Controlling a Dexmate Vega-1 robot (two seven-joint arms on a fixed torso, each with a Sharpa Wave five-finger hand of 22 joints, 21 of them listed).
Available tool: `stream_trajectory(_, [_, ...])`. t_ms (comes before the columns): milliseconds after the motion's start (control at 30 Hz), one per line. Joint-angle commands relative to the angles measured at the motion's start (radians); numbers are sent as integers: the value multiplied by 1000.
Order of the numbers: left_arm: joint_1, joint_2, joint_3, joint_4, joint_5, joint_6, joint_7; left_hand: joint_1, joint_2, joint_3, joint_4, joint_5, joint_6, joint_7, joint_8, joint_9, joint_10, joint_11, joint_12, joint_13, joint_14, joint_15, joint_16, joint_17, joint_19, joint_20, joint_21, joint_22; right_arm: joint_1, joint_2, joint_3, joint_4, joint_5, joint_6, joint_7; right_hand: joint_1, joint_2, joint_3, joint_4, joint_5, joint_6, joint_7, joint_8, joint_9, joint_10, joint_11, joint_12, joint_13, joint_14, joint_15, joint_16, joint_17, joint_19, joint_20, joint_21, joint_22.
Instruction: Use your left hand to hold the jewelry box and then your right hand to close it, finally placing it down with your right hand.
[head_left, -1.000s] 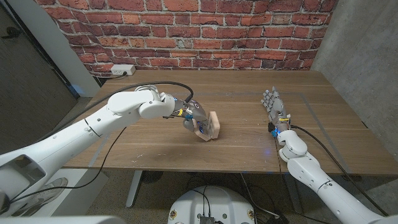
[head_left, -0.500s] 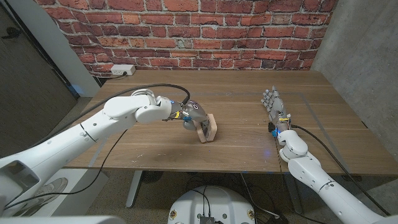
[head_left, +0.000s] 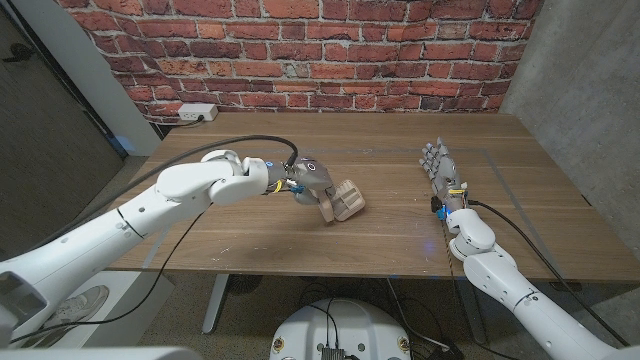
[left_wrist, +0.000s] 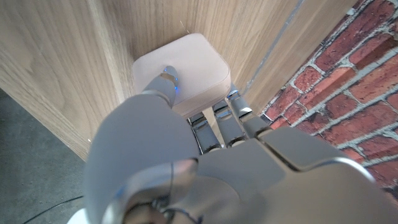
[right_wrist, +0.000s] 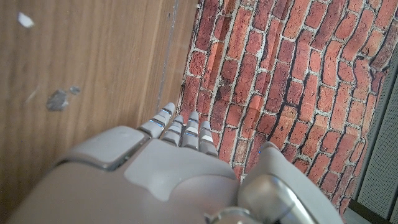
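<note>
Now the left hand (head_left: 312, 183) grips the jewelry box (head_left: 345, 200) (tilted); the right hand (head_left: 440, 170) waits, fingers apart.

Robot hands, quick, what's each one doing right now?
Left robot hand: holding the jewelry box.
Right robot hand: open, holding nothing, fingers extended over the table.

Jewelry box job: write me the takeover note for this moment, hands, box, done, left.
Left hand: grips the jewelry box, tilted, around mid-table; in the left wrist view its fingers wrap the box.
Right hand: holds nothing, fingers straight, over the table's right side, well apart from the box.
Done: left-hand hold.
Left: close the box with the right hand, then set it down with the right hand. Whether the lid is open I cannot tell.
</note>
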Motion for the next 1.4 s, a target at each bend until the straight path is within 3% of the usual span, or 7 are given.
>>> stream_trajectory(33, [91,20,-77,-26,26,61,225,8,-8,11,-2,0,64,56,6,2,14,1,7,6,12,-158,-8,7,5,-13,10,3,-4,-6,0,-15,-5,-7,-4,-2,2,-2,1,6,8,-3,5,3,6,1,5,2,10,3,3,3,5,-5,-5,3])
stream_trajectory(367, [148,-16,-116,-15,39,142,413,10,-12,19,-4,-1,73,57,11,2,20,6,17,16,17,-159,-13,19,0,-12,18,2,-6,-8,-1,-17,-7,-10,-4,-1,3,-2,0,6,6,0,4,3,6,-1,5,2,10,2,2,3,7,-6,-6,3])
stream_trajectory(833, [177,-99,-115,64,-25,212,641,10,-19,24,-6,-5,85,68,20,5,34,13,32,27,29,-156,-13,38,-5,-11,30,1,-1,-14,-5,-14,-15,-20,-4,7,0,-1,-8,6,3,6,3,3,7,1,5,2,10,6,2,3,7,0,-9,2])
stream_trajectory(1100, [171,-153,-100,135,-142,195,730,9,-23,27,-9,-8,89,76,25,10,41,14,40,34,43,-155,-10,53,-10,-5,39,1,9,-12,-11,-3,-18,-21,1,17,-3,0,-16,6,2,7,3,3,7,1,4,2,9,6,2,3,7,-1,-12,1])
stream_trajectory(1400, [148,-220,-82,243,-334,95,791,7,-24,29,-9,-9,93,85,32,16,51,20,48,39,50,-152,-8,65,-10,0,48,1,15,-9,-19,7,-34,-19,-6,26,-4,3,-24,6,3,8,4,3,8,0,4,2,10,4,2,3,9,-2,-14,1])
